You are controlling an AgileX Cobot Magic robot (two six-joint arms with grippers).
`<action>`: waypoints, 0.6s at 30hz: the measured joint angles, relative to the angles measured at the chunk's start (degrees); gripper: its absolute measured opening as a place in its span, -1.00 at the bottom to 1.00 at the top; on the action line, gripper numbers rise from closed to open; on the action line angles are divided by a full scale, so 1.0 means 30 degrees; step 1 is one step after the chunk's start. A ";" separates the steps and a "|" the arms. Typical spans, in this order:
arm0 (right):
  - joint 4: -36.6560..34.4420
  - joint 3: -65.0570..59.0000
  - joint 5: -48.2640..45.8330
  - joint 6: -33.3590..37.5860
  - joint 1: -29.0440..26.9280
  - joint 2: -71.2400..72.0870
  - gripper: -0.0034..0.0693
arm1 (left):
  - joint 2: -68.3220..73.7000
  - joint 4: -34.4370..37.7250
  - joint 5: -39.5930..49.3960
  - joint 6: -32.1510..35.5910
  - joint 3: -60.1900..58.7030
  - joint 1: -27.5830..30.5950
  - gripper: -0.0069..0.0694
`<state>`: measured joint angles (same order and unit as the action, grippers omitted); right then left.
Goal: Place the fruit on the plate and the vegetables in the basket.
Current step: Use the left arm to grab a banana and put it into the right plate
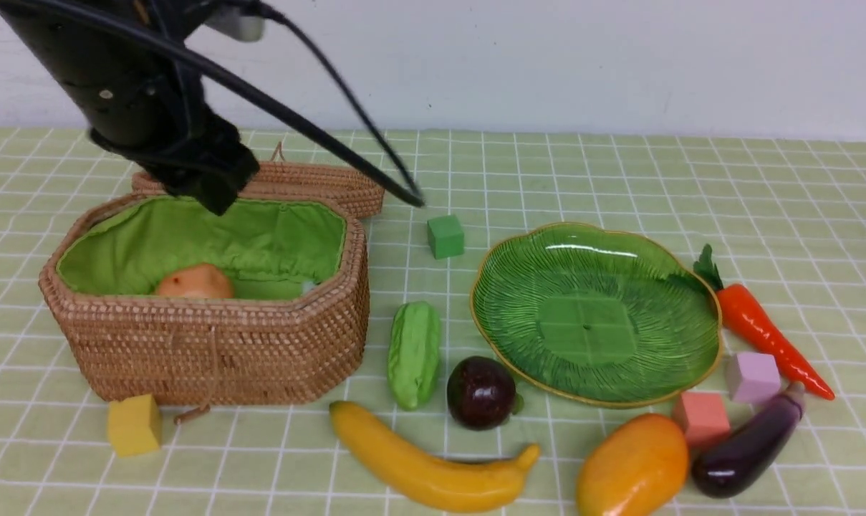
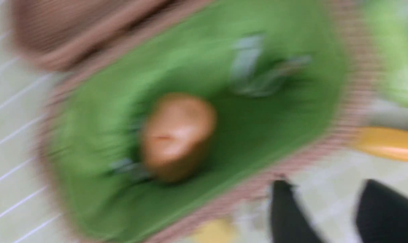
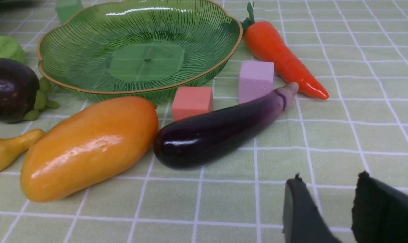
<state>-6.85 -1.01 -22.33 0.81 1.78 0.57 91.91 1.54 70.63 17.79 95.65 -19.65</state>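
Note:
The wicker basket (image 1: 210, 344) stands at the left with the potato (image 1: 193, 282) lying on its green lining. My left gripper (image 1: 218, 197) hangs above the basket's back rim, open and empty (image 2: 325, 184). Beside the basket lie the gourd (image 1: 414, 353), the dark round fruit (image 1: 480, 392) and the banana (image 1: 425, 466). The green plate (image 1: 590, 322) holds nothing. Around it lie the carrot (image 1: 762, 330), eggplant (image 1: 748, 444) and mango (image 1: 633, 466). My right gripper (image 3: 329, 176) is open over bare cloth, short of the eggplant (image 3: 220, 130), and is out of the front view.
The basket's lid (image 1: 311, 183) lies behind it. A green cube (image 1: 445, 236) sits left of the plate, pink (image 1: 753, 376) and salmon (image 1: 701, 418) cubes between plate and eggplant, and a yellow cube (image 1: 134, 424) at the basket's front corner. The left wrist view is blurred.

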 joint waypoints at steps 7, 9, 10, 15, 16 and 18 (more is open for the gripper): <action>0.0000 0.0000 0.0000 0.0000 0.0000 0.0000 -0.25 | -0.0297 0.2787 -0.0062 0.4847 -0.4197 -0.5717 -0.85; -0.0017 0.0000 0.0000 0.0000 0.0000 0.0000 -0.25 | 0.0197 0.2571 -0.0197 0.6597 -0.5524 -0.7620 -0.85; -0.0017 0.0000 0.0000 0.0000 0.0000 0.0000 -0.25 | 0.0261 0.2519 -0.0237 0.6765 -0.5630 -0.7787 -0.85; -0.0017 0.0000 0.0000 0.0000 0.0000 0.0000 -0.25 | 0.2370 0.0906 -0.2073 0.8431 -0.6522 -1.0069 -0.59; -0.0017 0.0000 0.0000 0.0000 0.0000 0.0000 -0.25 | 0.2520 0.0881 -0.2154 0.8397 -0.6522 -1.0069 -0.56; -0.0017 0.0000 0.0000 0.0000 0.0000 0.0000 -0.25 | 0.3145 0.0882 -0.2820 0.8047 -0.6522 -1.0069 -0.28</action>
<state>-6.90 -1.01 -22.33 0.81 1.78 0.57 101.34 4.19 62.17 41.93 76.09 -49.85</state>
